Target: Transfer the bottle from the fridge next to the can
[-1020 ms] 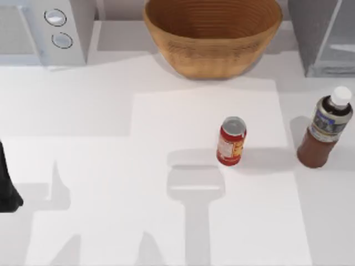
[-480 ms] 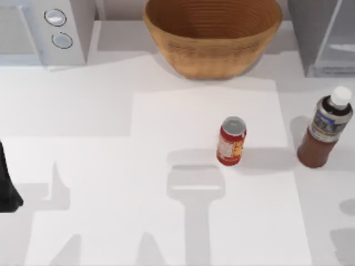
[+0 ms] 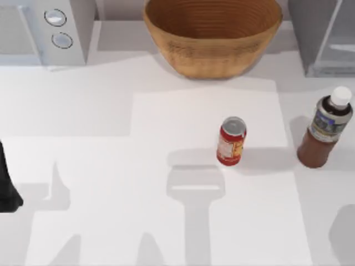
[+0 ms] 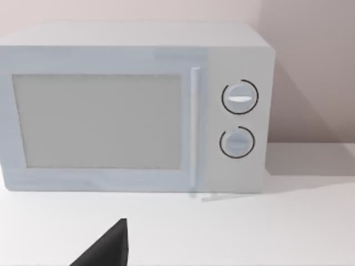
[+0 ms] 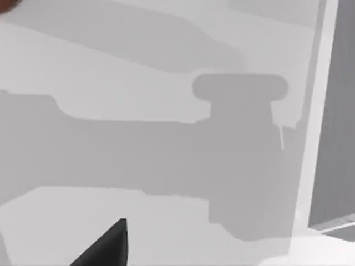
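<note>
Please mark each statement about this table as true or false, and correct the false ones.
1. The bottle stands upright on the table, outside the fridge. True.
2. The can lies on its side. False: it stands upright.
3. The bottle is to the right of the can, not touching it. True.
4. The basket holds the can. False: the can stands on the table, in front of the basket.
5. The microwave has two round knobs. True.
6. The left arm is gripping the bottle. False: it is at the table's left edge, far from the bottle.
</note>
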Available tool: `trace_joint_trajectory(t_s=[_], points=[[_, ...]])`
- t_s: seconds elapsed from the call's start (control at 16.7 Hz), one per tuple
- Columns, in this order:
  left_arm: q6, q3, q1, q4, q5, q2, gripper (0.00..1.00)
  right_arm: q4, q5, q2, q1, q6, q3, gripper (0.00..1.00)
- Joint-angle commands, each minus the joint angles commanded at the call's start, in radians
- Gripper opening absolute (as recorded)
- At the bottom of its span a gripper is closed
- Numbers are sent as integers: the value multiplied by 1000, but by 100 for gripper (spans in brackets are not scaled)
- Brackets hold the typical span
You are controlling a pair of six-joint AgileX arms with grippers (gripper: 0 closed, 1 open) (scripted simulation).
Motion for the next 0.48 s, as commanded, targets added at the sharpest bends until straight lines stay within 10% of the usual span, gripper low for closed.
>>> trace_joint_trajectory(t_s=[0.48], points=[[0, 0, 0, 0, 0, 0, 100, -36, -195, 539, -470, -462, 153, 100]])
